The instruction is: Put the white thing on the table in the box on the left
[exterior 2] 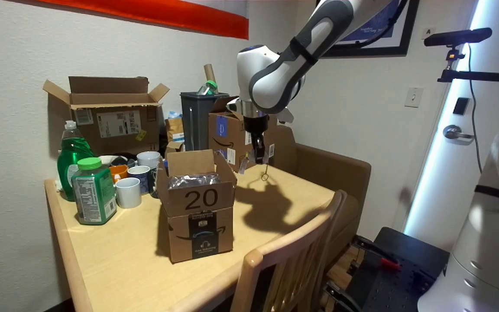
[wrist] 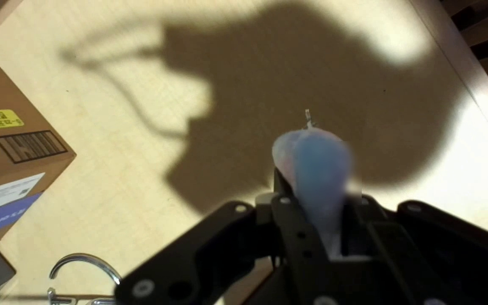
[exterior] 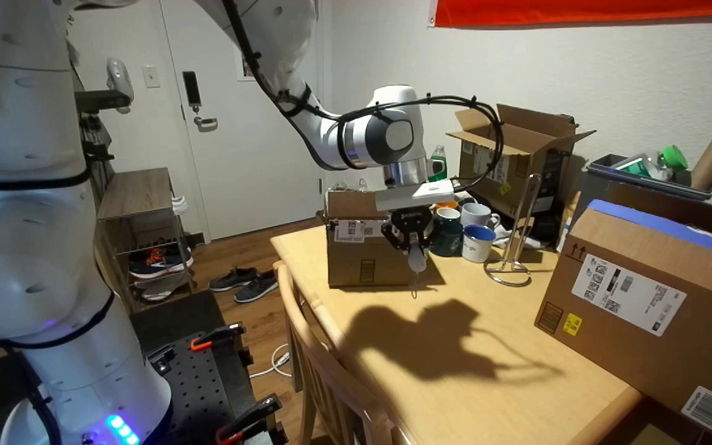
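One white thing (exterior: 416,259), a rounded, translucent lump, is clenched in the one black, jointed gripper (exterior: 416,241). It is in the air above the table (exterior: 479,402), outside the small box (exterior: 362,259) and apart from it. One thin wire loop (exterior 2: 265,178) hangs just below the gripper. The small box is of smooth brown cardboard and stands upright on the table; in an exterior view one flap (exterior 2: 199,197) bears a large "20", and crinkled, silvery film (exterior 2: 194,179) shows inside.

The table is one plain, pale wooden top, with one soft-edged shadow (exterior: 411,340) near the small box. At least four mugs (exterior: 478,247), glossy and cylindrical, stand beside the small box. On their far side from it are two green plastic containers, a tapering bottle (exterior 2: 74,158) and a squared tub (exterior 2: 93,195), and one tall box (exterior 2: 115,123), its cardboard flaps splayed.

Well apart from the small box is one big box (exterior: 646,334) with blue tape; one stand (exterior: 516,227) of bent, shiny metal is between them. One slatted wooden chair (exterior 2: 297,238) stands at the table edge near the small box.
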